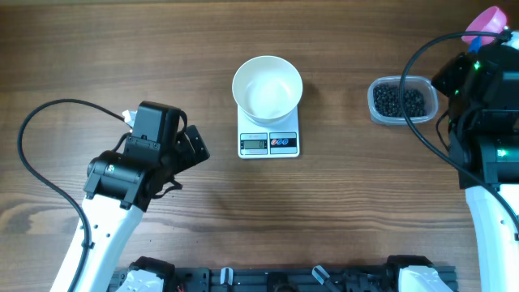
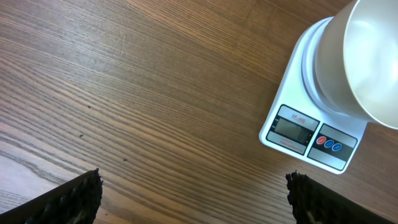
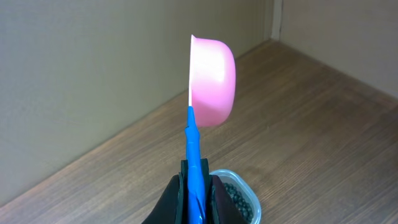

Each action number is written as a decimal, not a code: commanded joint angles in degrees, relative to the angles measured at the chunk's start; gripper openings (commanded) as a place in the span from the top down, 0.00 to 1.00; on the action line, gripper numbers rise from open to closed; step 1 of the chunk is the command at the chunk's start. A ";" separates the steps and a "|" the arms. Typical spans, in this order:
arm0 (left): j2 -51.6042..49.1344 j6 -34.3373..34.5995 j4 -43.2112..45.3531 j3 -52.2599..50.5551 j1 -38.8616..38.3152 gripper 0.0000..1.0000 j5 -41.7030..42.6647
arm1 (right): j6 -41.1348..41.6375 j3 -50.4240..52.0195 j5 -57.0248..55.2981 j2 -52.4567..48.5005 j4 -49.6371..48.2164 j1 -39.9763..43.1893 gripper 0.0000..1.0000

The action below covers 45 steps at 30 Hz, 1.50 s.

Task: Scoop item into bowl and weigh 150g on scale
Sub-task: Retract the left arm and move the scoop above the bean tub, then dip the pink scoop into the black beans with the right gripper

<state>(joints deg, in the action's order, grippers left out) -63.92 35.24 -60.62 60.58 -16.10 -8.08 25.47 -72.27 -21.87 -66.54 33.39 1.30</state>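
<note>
From overhead, finds the white bowl (image 1: pixel 268 88) seated on the back part of the digital kitchen scale (image 1: pixel 268 134), with display and buttons toward the near edge, at the middle of the wooden bench (image 1: pixel 122 49). Places the black beads (image 1: pixel 401 100) in a clear plastic tub (image 1: pixel 374 104) to the right of the scale, apart from it. Shows the left claw (image 1: pixel 188 162) spread wide, gripping nothing, low over the bench left of the scale, and the right claw (image 1: pixel 480 42) at the far right, beyond the tub, with a pink scoop (image 1: pixel 490 18) jutting past it. From the left wrist, looks along bare wood grain (image 2: pixel 155 81) toward the scale (image 2: pixel 305 134) at upper right, with the bowl (image 2: pixel 360 62) resting on top; catches the dark fingertips of the left claw (image 2: pixel 196 193) at the bottom corners, far apart, nothing between. From the right wrist, sees the right claw (image 3: pixel 198 200) pressed together on the blue handle (image 3: pixel 194 155) of the pink scoop (image 3: pixel 212 78), held upright with the cup on edge, mouth to the left; glimpses the tub (image 3: pixel 244 184) of beads (image 3: pixel 234 196) just behind the claw, below the scoop, with a plain wall (image 3: pixel 93 74) beyond.
</note>
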 commanded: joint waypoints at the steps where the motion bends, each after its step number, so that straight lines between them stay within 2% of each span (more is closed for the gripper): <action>1: -0.17 0.37 0.13 -0.26 0.35 0.00 0.31 | 0.17 -1.11 0.72 0.22 -0.46 0.07 0.96; 3: -0.17 0.37 0.13 -0.26 0.35 0.00 0.31 | -0.02 -1.11 -0.33 0.22 -1.05 0.07 0.96; 6: -0.17 0.39 0.13 -0.26 0.35 0.00 0.31 | 0.15 -1.11 -7.87 0.22 -1.68 0.07 0.96; 12: -0.17 0.39 0.11 -0.26 0.35 0.00 0.31 | 0.20 -1.11 -12.85 0.20 -2.67 0.07 0.96; 25: -0.17 0.39 0.11 -0.26 0.35 0.00 0.28 | -0.02 -1.11 -12.37 -2.25 -8.94 1.99 0.96; 30: -0.17 0.39 0.11 -0.26 0.35 0.00 0.31 | 0.17 -1.11 -5.01 -2.49 -10.34 1.99 0.96; 33: -0.17 0.39 0.13 -0.26 0.35 0.00 0.28 | 0.00 -1.11 -5.03 -2.51 -12.17 1.99 0.96; 36: -0.17 0.37 0.13 -0.26 0.35 0.00 0.31 | 0.00 -1.11 -4.28 -2.45 -8.02 1.99 0.96; 38: -0.17 0.42 0.15 -0.26 0.35 0.00 0.31 | -0.02 -1.11 2.27 -1.77 -3.17 1.88 0.96; 41: -0.17 0.39 5.79 -0.26 0.35 0.00 0.28 | -0.17 -1.11 9.60 -0.33 3.56 1.88 0.96; 43: -0.17 0.39 10.97 -0.26 0.35 0.00 1.01 | -6.14 -1.11 12.87 -0.50 7.06 1.88 0.96; 45: -0.28 0.39 12.46 -0.26 0.35 0.00 1.81 | -8.87 -1.11 15.34 -0.63 9.27 1.88 0.96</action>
<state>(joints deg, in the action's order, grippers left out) -63.92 35.24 -49.52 60.31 -16.10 -7.49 22.00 -72.60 -12.05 -67.81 41.17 3.20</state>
